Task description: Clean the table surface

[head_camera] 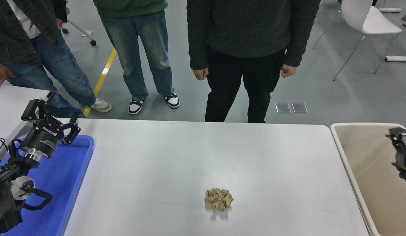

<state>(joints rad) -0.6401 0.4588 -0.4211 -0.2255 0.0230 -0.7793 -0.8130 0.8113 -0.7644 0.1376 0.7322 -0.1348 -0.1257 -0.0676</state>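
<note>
The table surface (176, 154) is a wide white top with rounded corners. A crumpled tan paper wad (218, 199) lies on it near the front, a little right of centre, with nothing touching it. My left gripper (51, 113) is parked open at the lower left, above the far end of the blue tray (70, 183), and holds nothing. My right gripper (399, 141) pokes in at the right edge over the beige bin (363, 164), far to the right of the wad. Most of it is cut off by the picture edge.
Three people stand along the far side of the table; the nearest, in black trousers (239, 88), is at the far edge behind the wad. A second white table (9, 101) is at the far left, and a white chair (366, 19) at the top right.
</note>
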